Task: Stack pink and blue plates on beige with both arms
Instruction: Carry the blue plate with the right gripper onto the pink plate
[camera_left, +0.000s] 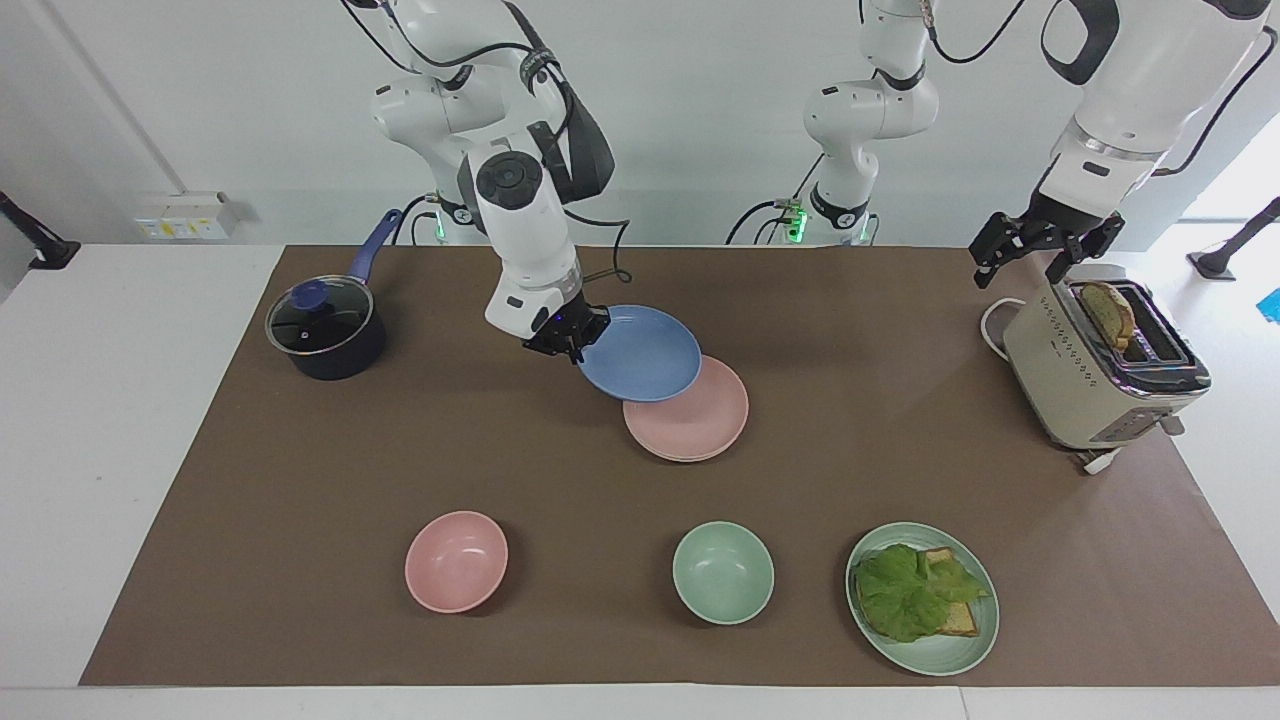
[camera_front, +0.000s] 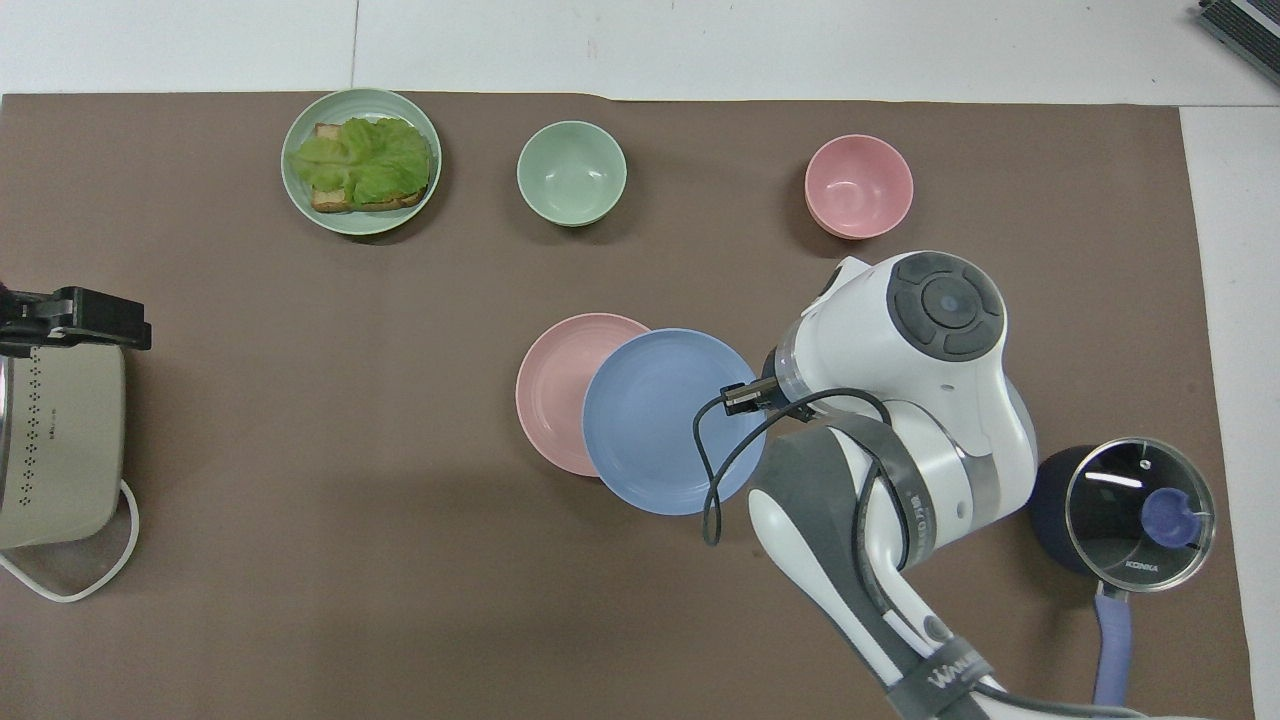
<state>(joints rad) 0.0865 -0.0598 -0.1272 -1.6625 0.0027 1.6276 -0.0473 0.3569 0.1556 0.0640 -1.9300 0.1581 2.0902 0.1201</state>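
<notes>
My right gripper (camera_left: 565, 335) is shut on the rim of the blue plate (camera_left: 640, 352), at the edge toward the right arm's end. It holds the blue plate (camera_front: 665, 420) in the air, slightly tilted, partly over the pink plate (camera_left: 700, 420). The pink plate (camera_front: 555, 390) lies at the middle of the mat. A thin pale rim (camera_left: 690, 458) under its edge is all that shows of the beige plate. In the overhead view the right arm's wrist hides its fingers. My left gripper (camera_left: 1040, 255) waits open over the toaster (camera_left: 1090, 370), holding nothing.
A dark pot with a glass lid (camera_left: 325, 330) stands toward the right arm's end. Farther from the robots sit a pink bowl (camera_left: 456, 560), a green bowl (camera_left: 722, 572) and a green plate (camera_left: 940, 660) with lettuce and toast. A slice of toast stands in the toaster.
</notes>
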